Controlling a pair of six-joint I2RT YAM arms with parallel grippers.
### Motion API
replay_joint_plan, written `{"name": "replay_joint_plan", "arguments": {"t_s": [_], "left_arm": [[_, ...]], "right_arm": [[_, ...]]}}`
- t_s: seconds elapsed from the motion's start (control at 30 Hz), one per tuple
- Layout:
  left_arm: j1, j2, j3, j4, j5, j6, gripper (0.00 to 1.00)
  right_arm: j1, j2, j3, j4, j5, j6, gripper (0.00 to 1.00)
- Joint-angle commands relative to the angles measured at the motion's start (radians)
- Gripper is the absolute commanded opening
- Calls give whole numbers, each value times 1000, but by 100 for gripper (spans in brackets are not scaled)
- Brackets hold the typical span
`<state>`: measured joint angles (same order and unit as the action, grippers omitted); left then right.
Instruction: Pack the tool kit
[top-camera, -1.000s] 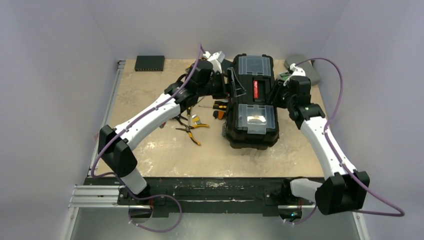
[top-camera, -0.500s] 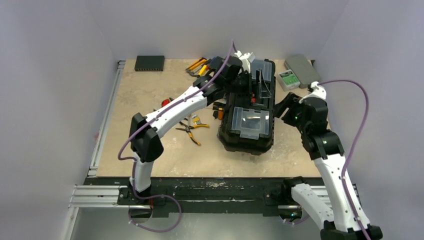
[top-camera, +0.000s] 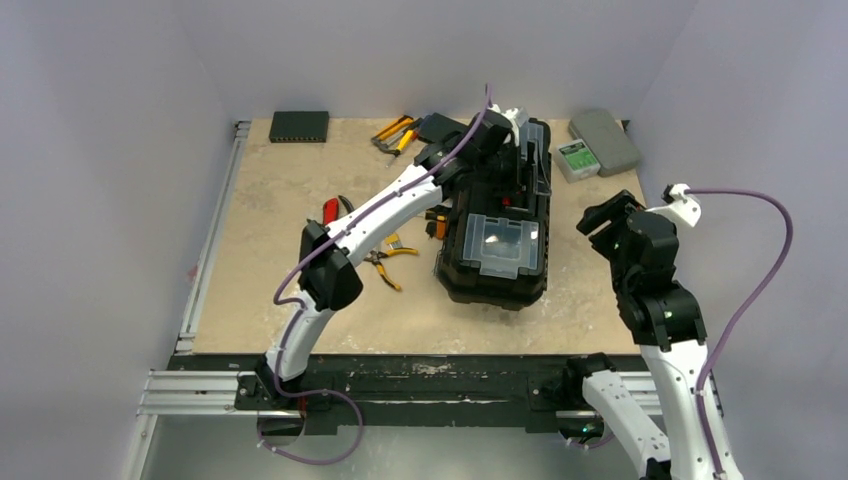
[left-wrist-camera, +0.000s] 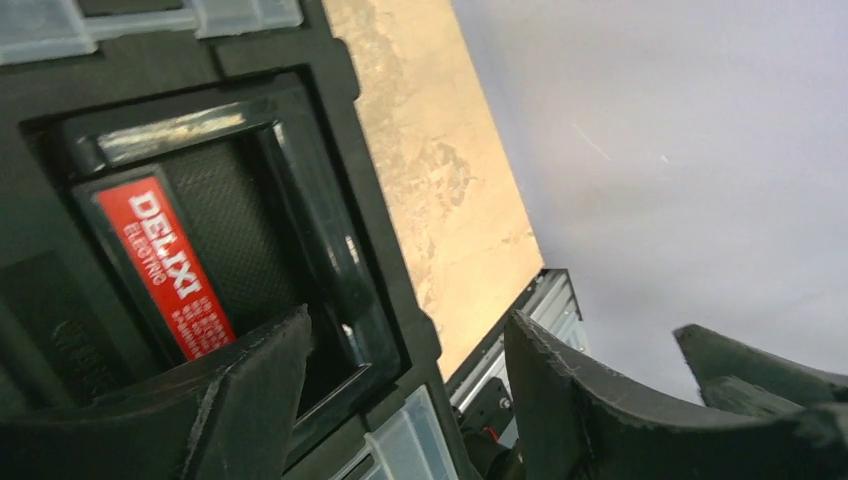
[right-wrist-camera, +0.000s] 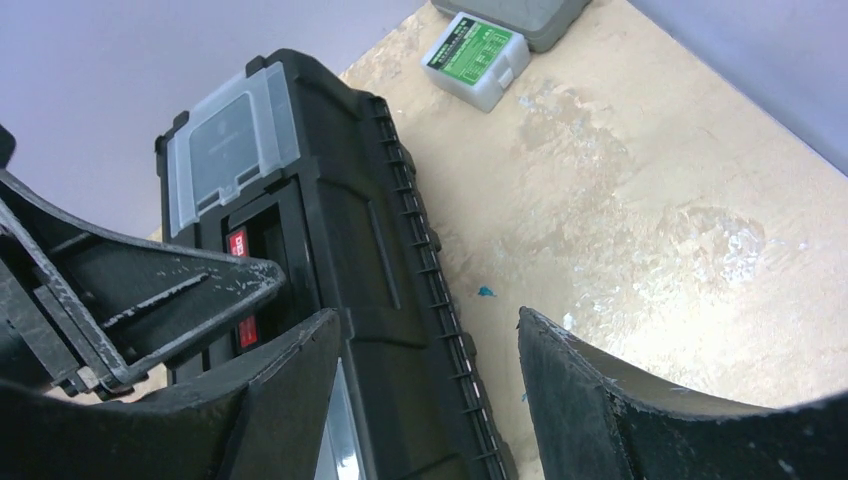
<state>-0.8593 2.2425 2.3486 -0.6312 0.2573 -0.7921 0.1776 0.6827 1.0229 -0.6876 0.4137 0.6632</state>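
The black toolbox lies lid-up at mid table, turned a little off square, with clear-lidded compartments on top. My left gripper reaches over its far half. In the left wrist view the left gripper is open above the red-labelled handle, gripping nothing. My right gripper hangs open to the right of the box. Between the right gripper's fingers I see only the toolbox side wall and table. Yellow-black tools, pliers and a red-handled tool lie to the left of the box.
A flat black box sits at the far left corner. A grey case and a small green-labelled case lie at the far right. The left arm's gripper shows in the right wrist view.
The left arm swung right over the lid and its jaws narrowed slightly. The right arm drew back from the box, jaws widening. The toolbox turned a little.
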Motion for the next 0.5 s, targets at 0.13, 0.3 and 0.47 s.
{"name": "replay_joint_plan", "arguments": {"t_s": [0.13,0.3,0.47], "left_arm": [[-26,55,110,-177,-146,4,71],[-38,136,145,-152,-65,-31,72],[-49,175,154,-87,52,-70,73]], "right_arm": [[4,-85,-35,14,84,69,64],[5,-95,-37,16,71,71,64],[4,-110,-53,22,57,75,63]]}}
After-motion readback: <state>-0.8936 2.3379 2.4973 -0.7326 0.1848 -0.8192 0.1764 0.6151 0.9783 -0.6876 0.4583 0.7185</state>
